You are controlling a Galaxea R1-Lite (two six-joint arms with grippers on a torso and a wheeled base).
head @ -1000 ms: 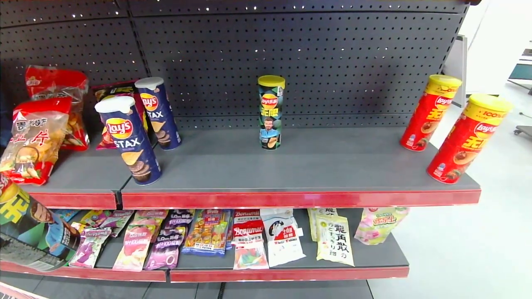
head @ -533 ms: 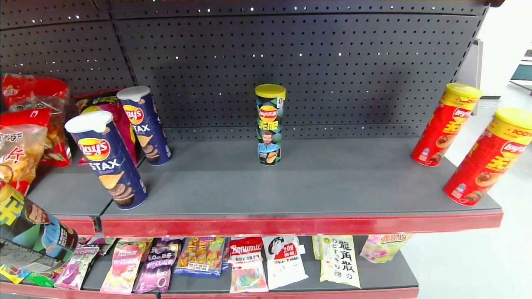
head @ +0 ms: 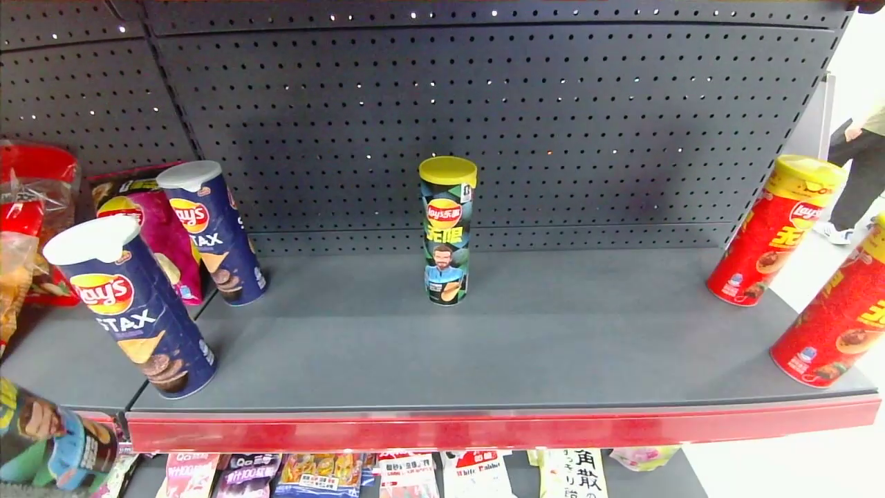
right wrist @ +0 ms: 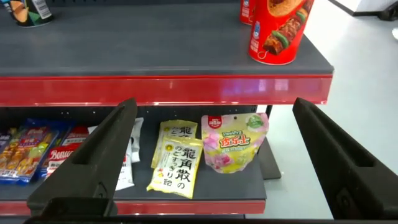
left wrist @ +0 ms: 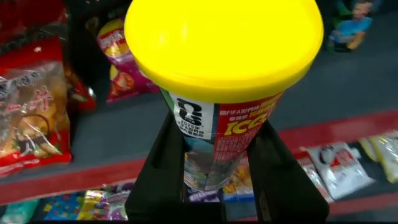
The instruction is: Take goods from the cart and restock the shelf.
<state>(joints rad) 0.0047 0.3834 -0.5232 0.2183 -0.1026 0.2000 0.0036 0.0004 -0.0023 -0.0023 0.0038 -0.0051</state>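
Held can, yellow lid, green/black body: left claw clamped on its body, one black finger on each side. In the head view the can sits tilted at bottom-left, off the left-front corner of the upper shelf and below its red front edge. It's not on the shelf yet.

Nearest to it:
- front blue can, upright at the shelf's left front
- second blue can further back, just beside a magenta bag
- red bags on the neighbouring board to the left

Matching green can stands upright mid-shelf near the pegboard back, with bare board on both sides of it. Two red cans are at the right end, rear and front.

Right claw: fingers wide apart, holding nothing, level with the lower shelf at the right end. Past it lie a yellow-white packet and a pink-green packet.

Versus 1 s ago: the whole head picture has shifted, so that's the camera. The upper shelf now sits lower and larger in frame, and the lower shelf's packets are cut down to a strip. The shelf goods keep their places relative to each other. The held can is still at bottom-left under the red edge.
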